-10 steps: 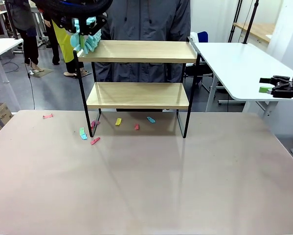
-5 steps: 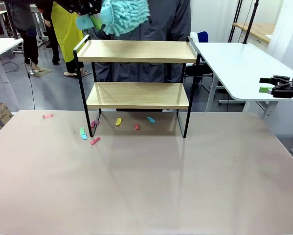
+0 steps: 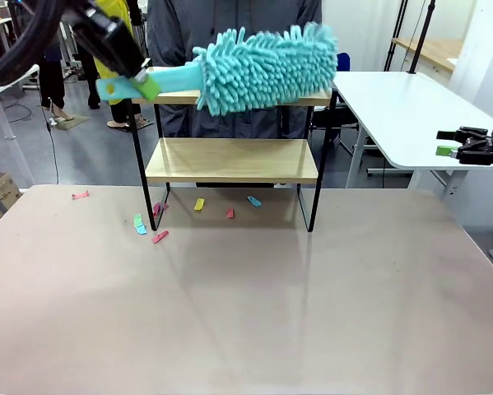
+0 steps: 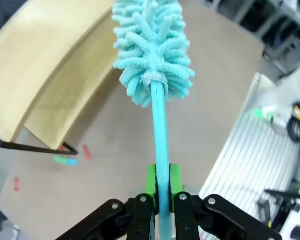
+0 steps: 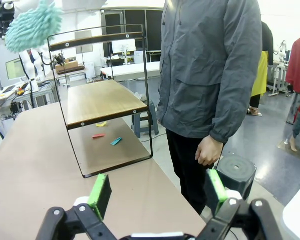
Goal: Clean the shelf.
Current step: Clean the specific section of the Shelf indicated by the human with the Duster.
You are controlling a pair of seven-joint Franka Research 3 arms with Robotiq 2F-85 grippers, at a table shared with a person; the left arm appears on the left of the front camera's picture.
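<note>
The shelf (image 3: pixel 230 160) stands at the table's far middle, two light wooden boards in a thin black frame. My left gripper (image 3: pixel 129 84) is shut on the teal handle of a fluffy teal duster (image 3: pixel 267 67), held level across the front of the top board. In the left wrist view the green pads (image 4: pixel 151 181) clamp the handle, with the duster head (image 4: pixel 152 55) beside the shelf boards (image 4: pixel 39 65). My right gripper (image 3: pixel 468 146) hangs open and holds nothing at the far right; its jaws stand wide in its own view (image 5: pixel 157 192), facing the shelf's end (image 5: pixel 102 100).
Several small coloured scraps (image 3: pixel 199 204) lie on the brown table (image 3: pixel 246 313) under and left of the shelf. A person in a grey jacket (image 5: pixel 210 75) stands behind the shelf. A white side table (image 3: pixel 402 107) sits at the right.
The left arm swung the duster from the left end of the top board up and over to the right; it now lies level in front of that board. The right gripper stayed still.
</note>
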